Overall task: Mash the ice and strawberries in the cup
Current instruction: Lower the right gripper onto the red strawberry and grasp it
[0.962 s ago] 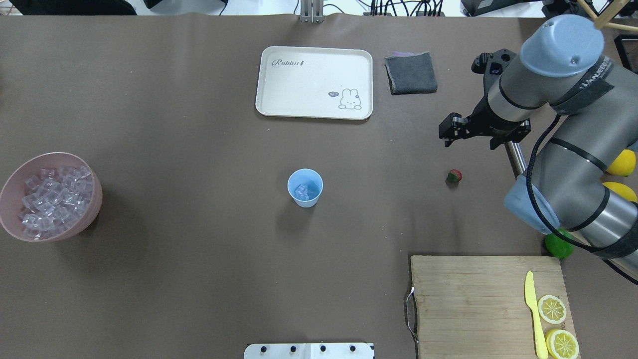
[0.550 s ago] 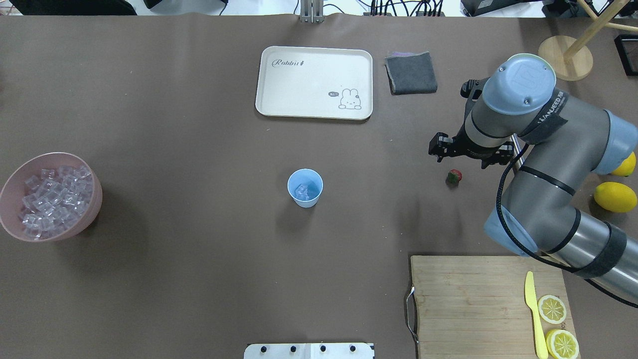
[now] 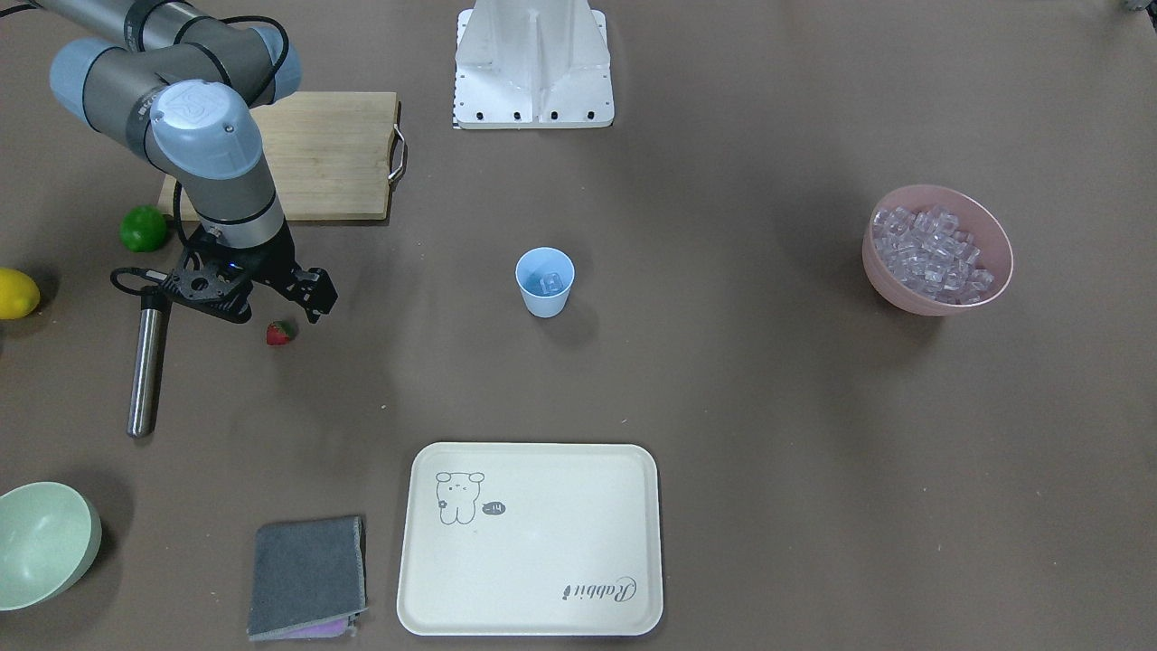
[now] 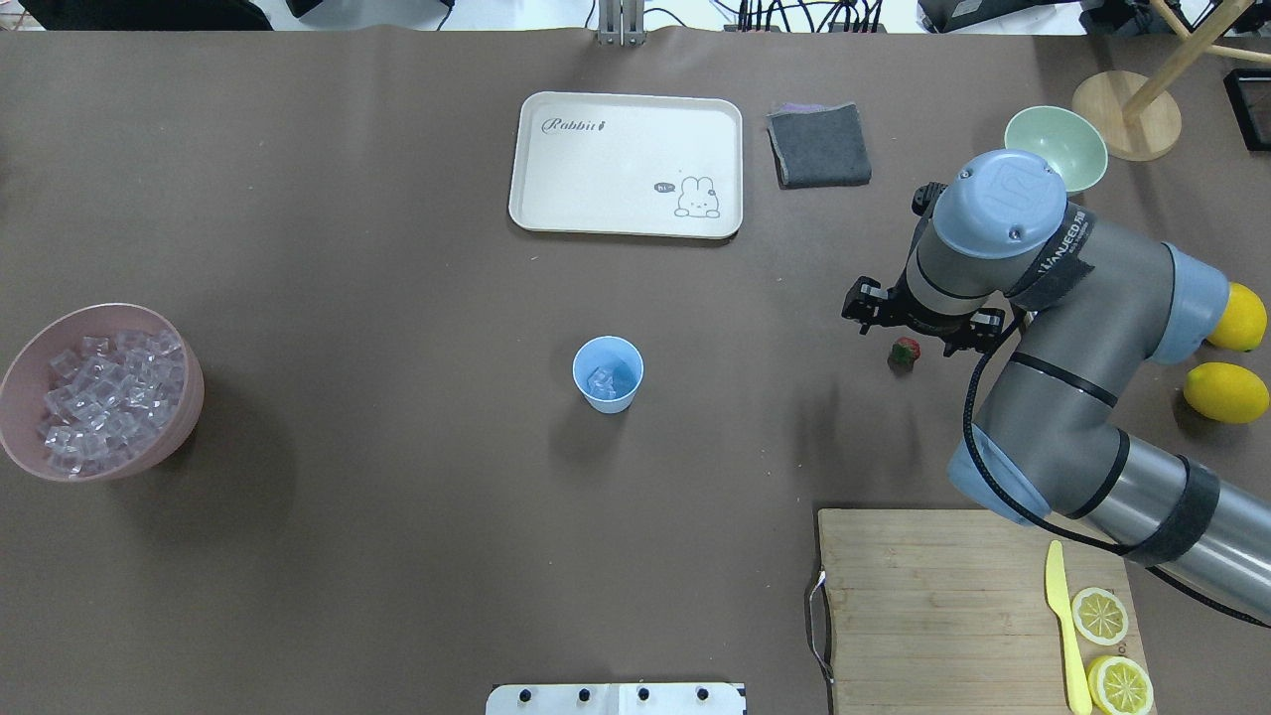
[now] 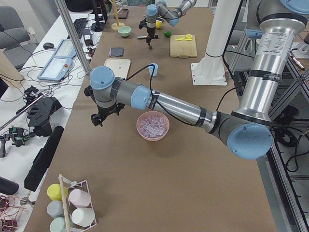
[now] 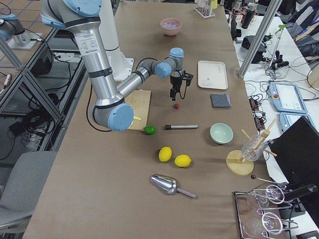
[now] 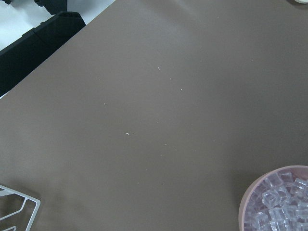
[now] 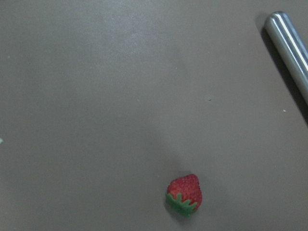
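Note:
The light-blue cup [image 4: 610, 403] [image 3: 545, 306] stands mid-table with a few pieces of ice [image 4: 602, 379] [image 3: 548, 284] inside. One red strawberry [image 4: 905, 350] [image 3: 280, 333] [image 8: 184, 194] lies on the brown mat to the cup's right. My right gripper [image 4: 919, 320] [image 3: 259, 303] hangs just above and slightly behind it, its black jaws spread wide with nothing between them. Only the exterior left view shows my left gripper [image 5: 103, 116], over bare mat beside the pink bowl [image 5: 145, 136]. It is open.
The pink bowl [image 4: 189, 392] of ice sits far left. A steel rod [image 3: 145, 371] [image 8: 291, 43] lies near the strawberry. Around it are a lime [image 3: 143, 228], lemons [image 4: 1226, 392], a cutting board [image 4: 943, 596], a green bowl [image 4: 1056, 144], a grey cloth [image 4: 819, 144] and a tray [image 4: 626, 164].
My right arm has swung toward the table's centre and nearer the strawberry, bringing the gripper over it and uncovering the green bowl. Cup, ice and strawberry have not moved.

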Available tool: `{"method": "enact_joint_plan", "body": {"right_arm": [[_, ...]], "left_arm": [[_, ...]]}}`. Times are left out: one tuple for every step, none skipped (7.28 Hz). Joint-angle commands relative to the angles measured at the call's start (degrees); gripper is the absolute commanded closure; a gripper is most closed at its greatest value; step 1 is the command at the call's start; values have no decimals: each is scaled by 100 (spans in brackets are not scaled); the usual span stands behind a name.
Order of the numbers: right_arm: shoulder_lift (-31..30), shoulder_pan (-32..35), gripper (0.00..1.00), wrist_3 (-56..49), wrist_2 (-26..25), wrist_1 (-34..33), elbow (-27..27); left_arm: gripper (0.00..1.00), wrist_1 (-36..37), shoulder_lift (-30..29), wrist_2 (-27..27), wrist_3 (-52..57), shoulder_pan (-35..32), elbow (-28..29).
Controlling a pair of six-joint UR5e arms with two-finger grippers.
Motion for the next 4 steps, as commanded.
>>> {"method": "enact_joint_plan", "body": {"right_arm": [[-66, 22, 1, 137, -77, 494, -508], [-110, 13, 2, 241, -200, 513, -571], [-119, 13, 7, 486, -201, 513, -571], [-119, -13, 9, 662, -201, 522, -563]], "left_arm": [[4, -364, 129, 133, 39, 9, -16], [4, -365, 129, 134, 39, 1, -42], [3, -373, 129, 134, 39, 9, -86], [3, -365, 129, 134, 39, 1, -173]]}}
